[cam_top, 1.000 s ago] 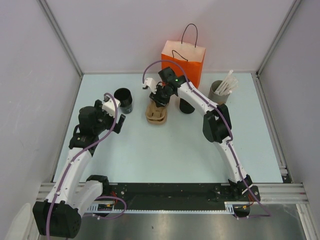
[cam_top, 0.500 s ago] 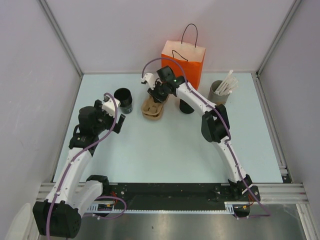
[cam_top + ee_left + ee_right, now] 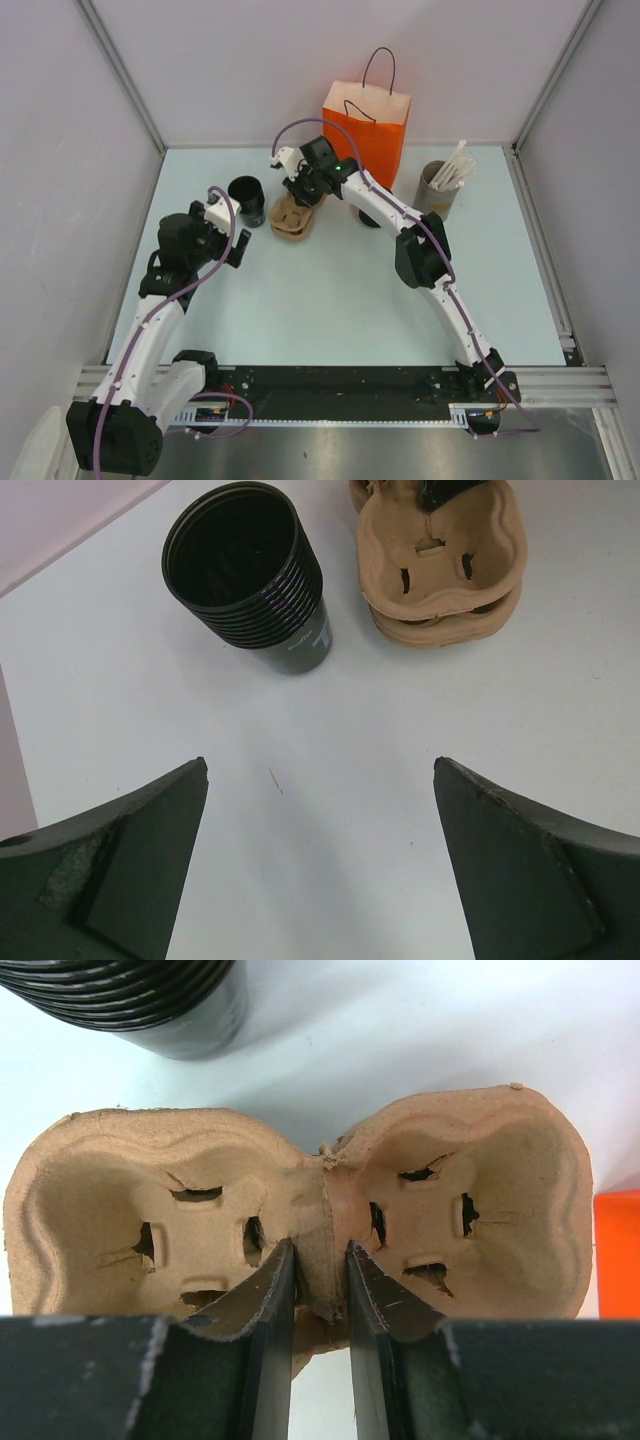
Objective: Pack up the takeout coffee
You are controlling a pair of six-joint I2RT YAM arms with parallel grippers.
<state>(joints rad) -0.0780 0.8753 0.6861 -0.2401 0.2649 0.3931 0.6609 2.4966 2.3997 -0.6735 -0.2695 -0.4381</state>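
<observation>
Now right tool (image 3: 320, 1250) tight on cup carrier (image 3: 520, 1210) ridge; left tool (image 3: 320, 765) wide open.

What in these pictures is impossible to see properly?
- Takeout coffee: top view, mostly hidden under the right arm; lid unseen.
- Orange bag, inside: top view, hidden by its own front wall.
- Stack of black cups: right wrist view, cut off by the top edge.
- Pulp carrier, near rim: right wrist view, hidden behind the end effector's fingers.
</observation>
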